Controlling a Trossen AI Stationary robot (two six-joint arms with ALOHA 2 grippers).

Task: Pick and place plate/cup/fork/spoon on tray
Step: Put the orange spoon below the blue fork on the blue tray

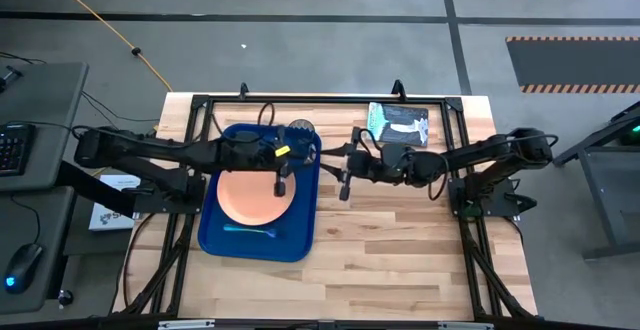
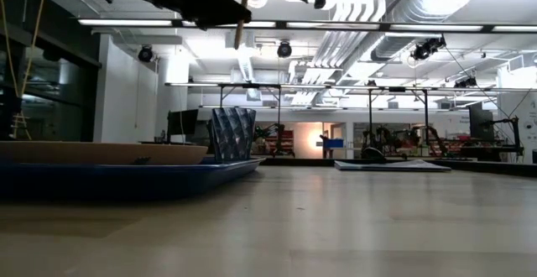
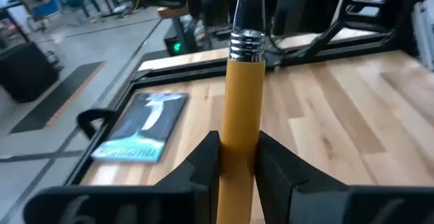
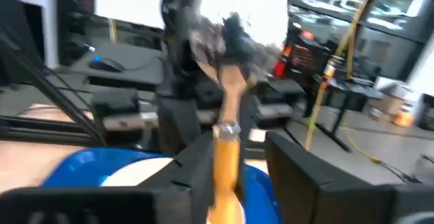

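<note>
The dark-blue tray (image 1: pixel 215 235) lies left of the table's middle. The peach plate (image 1: pixel 250 195) and the light-blue fork (image 1: pixel 250 230) lie on it, and the dark cup (image 1: pixel 300 130) stands upright at its far right corner. The spoon (image 4: pixel 237 10) is upright in the air near the tray's right edge, bowl up. My left gripper (image 3: pixel 239 163) is shut on its orange handle. My right gripper (image 4: pixel 234 149) faces it, open, with one finger (image 4: pixel 193 170) beside the spoon and the other (image 4: pixel 298 170) apart from it. My left gripper pinches the spoon's orange handle (image 3: pixel 239 125) between its two fingers, below the metal collar. The fingers come about level from the table's left and lie across the handle. The spoon is lifted clear and upright, and its lower end (image 2: pixel 239 33) hangs high above the tray. My right gripper stands by the spoon's upper part; I cannot tell whether its finger touches it.
A flat teal-and-black packet (image 1: pixel 398 125) lies at the table's far right, behind my right arm. Bare wood (image 1: pixel 400 250) fills the near and right parts of the table. A black frame runs round the table's edges.
</note>
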